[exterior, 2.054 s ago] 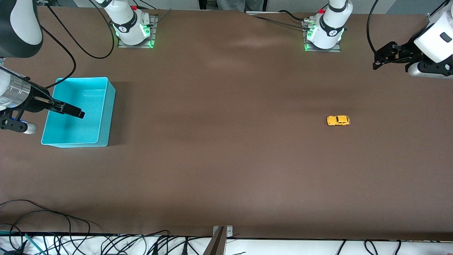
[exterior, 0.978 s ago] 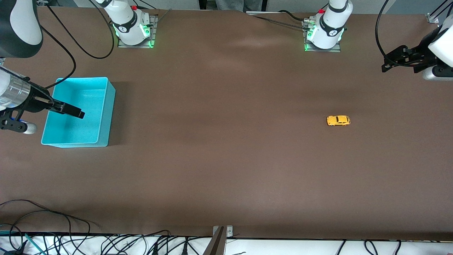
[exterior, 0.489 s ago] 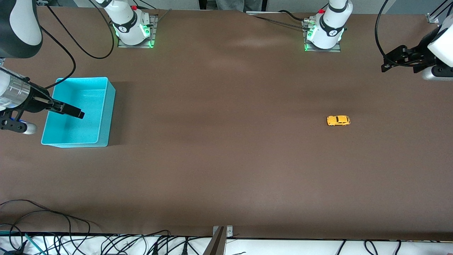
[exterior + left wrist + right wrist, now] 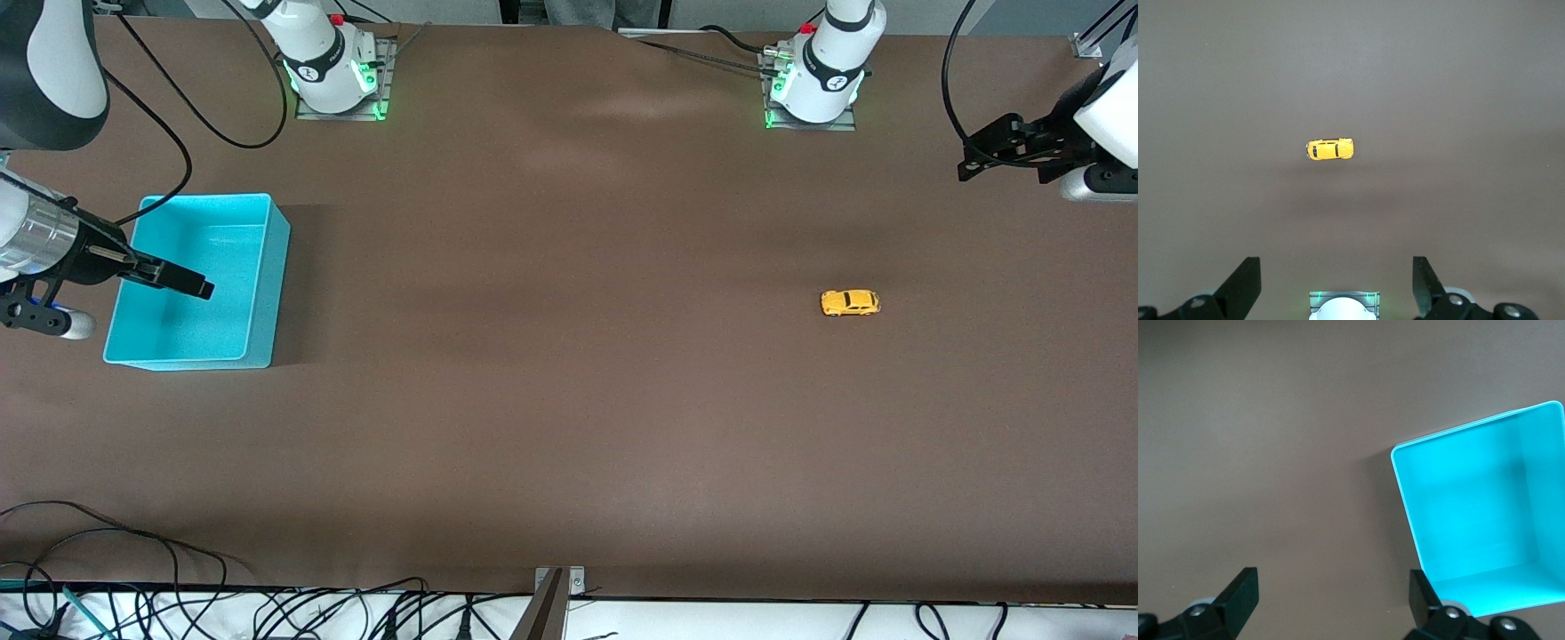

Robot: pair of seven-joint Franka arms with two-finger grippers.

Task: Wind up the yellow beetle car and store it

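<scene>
The yellow beetle car (image 4: 850, 302) stands on its wheels on the brown table, toward the left arm's end. It also shows in the left wrist view (image 4: 1330, 149), well apart from the fingers. My left gripper (image 4: 969, 160) is open and empty, up in the air over the table's left-arm end, away from the car; it shows in its own wrist view (image 4: 1335, 280). The turquoise bin (image 4: 277, 267) is empty at the right arm's end and shows in the right wrist view (image 4: 1471, 513). My right gripper (image 4: 191, 284) is open and empty, over the bin's edge (image 4: 1333, 590).
The arm bases (image 4: 333, 76) (image 4: 816, 84) with green lights stand along the table's edge farthest from the front camera. Cables (image 4: 178, 604) lie along the nearest edge. Brown tabletop (image 4: 551, 311) spreads between bin and car.
Two seconds ago the left gripper stood closer in; it has drawn back toward the left arm's end and has held still since. The right gripper has barely shifted. The car has not moved.
</scene>
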